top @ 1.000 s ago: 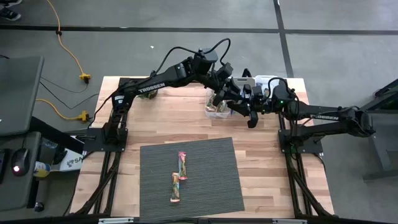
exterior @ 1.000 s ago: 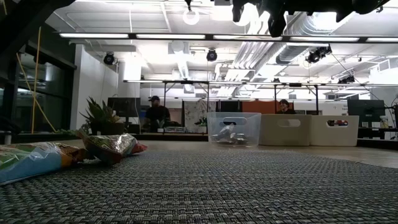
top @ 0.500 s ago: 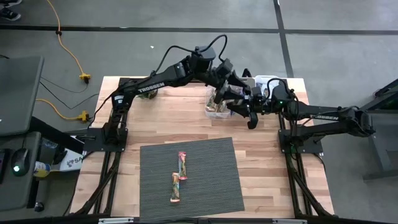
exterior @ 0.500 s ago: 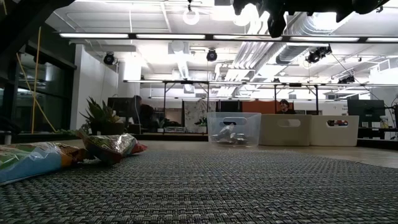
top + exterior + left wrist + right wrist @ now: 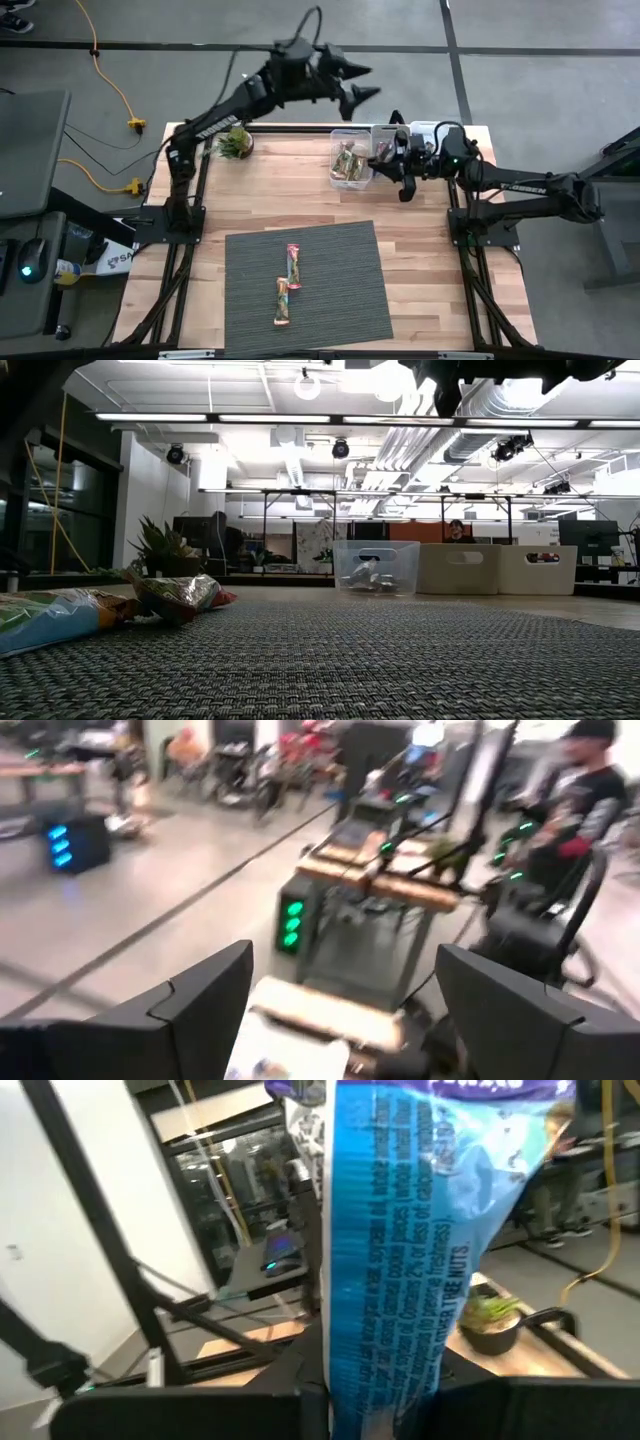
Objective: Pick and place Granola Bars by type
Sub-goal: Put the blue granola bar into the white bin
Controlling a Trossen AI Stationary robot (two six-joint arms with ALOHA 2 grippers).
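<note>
Two Granola Bars (image 5: 293, 266) (image 5: 283, 302) lie end to end on the grey mat (image 5: 340, 300); in the low view they show at the left (image 5: 180, 595). A clear bin (image 5: 350, 160) at the far side holds several more bars. My right gripper (image 5: 385, 1415) hovers just right of that bin (image 5: 392, 158), shut on a blue-wrapped bar (image 5: 400, 1230). My left gripper (image 5: 362, 82) is raised high beyond the table's far edge, open, with nothing between its fingers (image 5: 200, 1010). My right gripper pinches one end of the blue bar (image 5: 385, 1370) between its two fingers. The arm reaches in from the table's right side. The bar sticks out past the fingertips, along the fingers, lifted clear of the table and bins.
Two white bins (image 5: 390, 130) (image 5: 428, 128) stand beside the clear one at the far edge, seen in a row in the low view (image 5: 455, 568) (image 5: 535, 568). A small potted plant (image 5: 235, 143) sits at the far left. People are in the room beyond.
My left gripper has lifted away from over the clear bin, going up and past the table's far edge, and has swung toward the left.
</note>
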